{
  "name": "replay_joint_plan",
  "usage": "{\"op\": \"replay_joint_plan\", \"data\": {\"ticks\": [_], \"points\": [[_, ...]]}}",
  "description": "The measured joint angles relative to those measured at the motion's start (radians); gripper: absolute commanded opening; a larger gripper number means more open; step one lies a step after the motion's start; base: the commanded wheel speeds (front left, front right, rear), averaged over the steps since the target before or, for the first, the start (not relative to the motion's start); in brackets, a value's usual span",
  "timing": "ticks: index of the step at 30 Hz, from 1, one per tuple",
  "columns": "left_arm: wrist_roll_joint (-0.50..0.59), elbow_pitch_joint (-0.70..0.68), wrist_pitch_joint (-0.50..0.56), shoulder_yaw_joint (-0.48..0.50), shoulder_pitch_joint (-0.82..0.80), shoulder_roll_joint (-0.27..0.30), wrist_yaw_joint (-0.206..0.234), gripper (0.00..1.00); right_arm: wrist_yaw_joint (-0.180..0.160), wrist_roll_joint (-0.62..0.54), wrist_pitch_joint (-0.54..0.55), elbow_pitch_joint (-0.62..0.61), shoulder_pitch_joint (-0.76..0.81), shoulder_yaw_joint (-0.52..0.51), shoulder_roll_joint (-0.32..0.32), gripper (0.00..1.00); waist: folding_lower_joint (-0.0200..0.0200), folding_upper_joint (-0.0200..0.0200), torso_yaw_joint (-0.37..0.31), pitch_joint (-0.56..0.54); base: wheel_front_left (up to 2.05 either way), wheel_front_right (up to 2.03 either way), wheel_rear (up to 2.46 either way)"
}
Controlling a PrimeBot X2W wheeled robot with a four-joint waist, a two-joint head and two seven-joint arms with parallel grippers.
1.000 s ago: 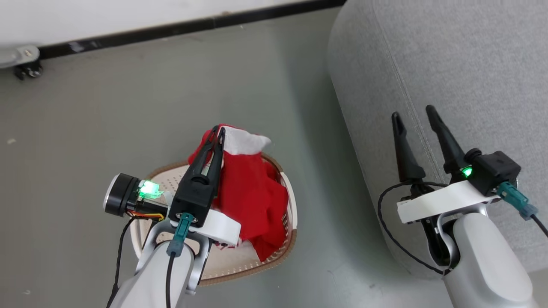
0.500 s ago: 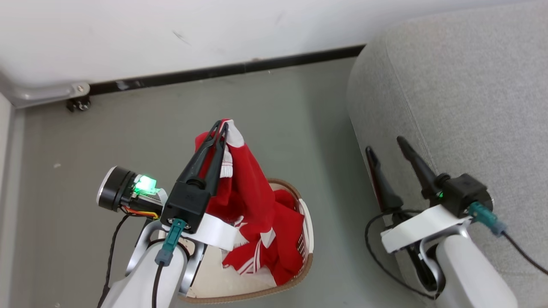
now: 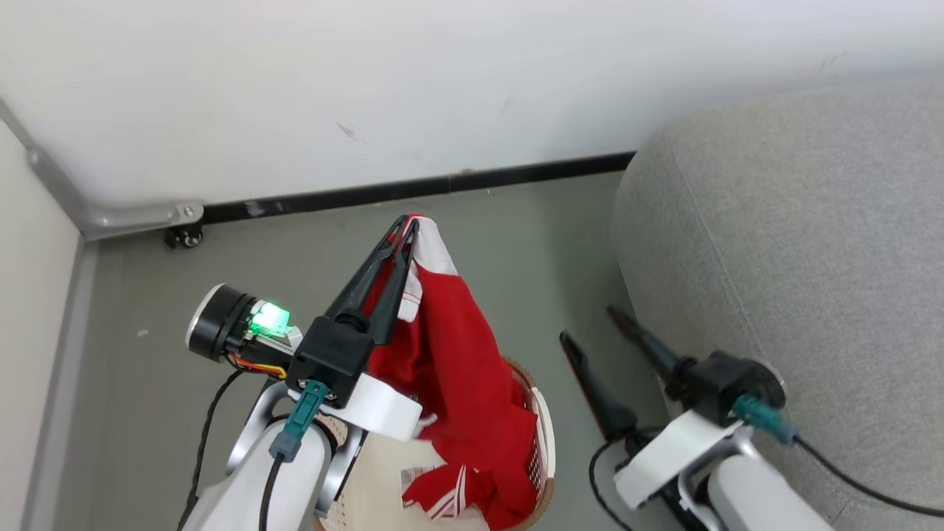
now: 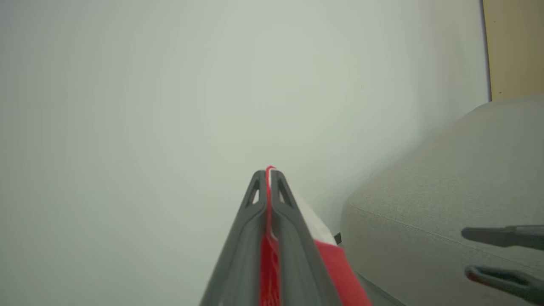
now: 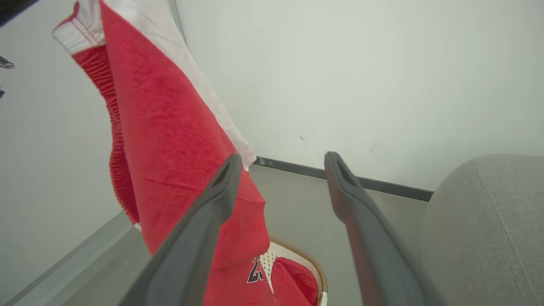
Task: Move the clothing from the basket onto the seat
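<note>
Your left pincer (image 3: 408, 225), mid-frame, pinches the clothing (image 3: 457, 354) by its white edge and holds it high, but the fabric's lower part still lies in the basket (image 3: 546, 442) at the bottom. Your right pincer (image 3: 588, 323) is spread, empty, beside the seat (image 3: 796, 243) at right.

forearms (image 3: 254, 483) pale grey | fingers (image 3: 366, 274) long, black | cables (image 3: 203, 442) black (teal plugs (image 3: 296, 424))

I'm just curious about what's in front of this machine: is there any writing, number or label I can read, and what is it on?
"2" then a partly seen digit, perhaps 3: black number on the hanging red clothing, right wrist view.
Too small to read: the paper label inside the basket.
Nothing else is legible.
</note>
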Motion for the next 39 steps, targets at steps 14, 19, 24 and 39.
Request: {"op": "replay_joint_plan", "data": {"ticks": [14,19,24,39], "points": [[-0.036,0.009,0.034,-0.013,0.000,-0.022,-0.033,0.00,0.000,0.054,0.079,-0.059,0.033,0.206,-0.019,1.00,0.0000,0.0000,0.019,-0.089,0.00,0.00,0.00],[-0.037,0.010,0.052,-0.022,-0.003,-0.027,-0.044,0.00,0.000,0.067,0.102,-0.076,0.046,0.281,-0.021,1.00,0.0000,0.0000,0.025,-0.105,0.00,0.00,0.00],[-0.043,0.010,0.084,-0.026,-0.009,-0.036,-0.045,0.00,0.000,0.039,0.109,-0.082,0.041,0.281,-0.054,1.00,0.0000,0.0000,0.031,-0.116,0.00,0.00,0.00],[-0.028,0.001,0.189,-0.032,-0.052,-0.064,-0.012,0.00,0.000,-0.078,0.120,-0.040,0.021,0.233,-0.017,1.00,0.0000,0.0000,0.033,-0.128,0.00,0.00,0.00]]}}
